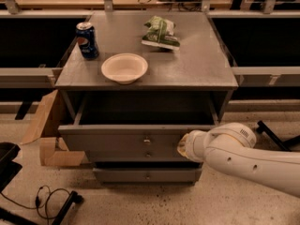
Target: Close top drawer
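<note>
The top drawer [117, 137] of the grey cabinet stands pulled out, its dark inside showing under the cabinet top. Its flat grey front carries a small brass knob [146, 139] at the centre. My gripper [184, 146] is at the end of the white arm, right up against the right part of the drawer front, to the right of the knob. The arm reaches in from the lower right and covers the gripper's tip.
The cabinet top [197, 64] bears a blue soda can [87, 40], a white bowl [124, 67] and a green snack bag [161, 32]. Two lower drawers [145, 175] sit below. A cardboard box [47, 125] and cables [42, 198] lie on the floor at the left.
</note>
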Tool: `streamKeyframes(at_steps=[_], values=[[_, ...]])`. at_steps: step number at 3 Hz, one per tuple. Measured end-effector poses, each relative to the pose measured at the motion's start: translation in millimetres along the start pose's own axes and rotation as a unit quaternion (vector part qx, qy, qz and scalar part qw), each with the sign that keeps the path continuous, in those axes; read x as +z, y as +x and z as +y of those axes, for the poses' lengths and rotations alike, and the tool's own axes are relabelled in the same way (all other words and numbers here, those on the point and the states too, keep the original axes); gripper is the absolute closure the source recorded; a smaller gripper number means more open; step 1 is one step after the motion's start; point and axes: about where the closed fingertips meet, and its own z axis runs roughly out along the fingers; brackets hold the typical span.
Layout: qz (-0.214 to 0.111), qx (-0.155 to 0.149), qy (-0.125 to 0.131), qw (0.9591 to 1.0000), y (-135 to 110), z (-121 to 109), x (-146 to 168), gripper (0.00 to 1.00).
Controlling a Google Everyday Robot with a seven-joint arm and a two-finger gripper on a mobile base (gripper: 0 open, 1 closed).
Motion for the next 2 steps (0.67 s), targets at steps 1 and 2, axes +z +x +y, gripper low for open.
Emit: streamKeyframes(at_steps=[1, 2], values=[[-0.003, -0.002, 0.002, 1.0, 0, -7, 7, 1.0], [-0.003, 0.001, -0.002, 1.0, 4, -13, 23, 1.0]])
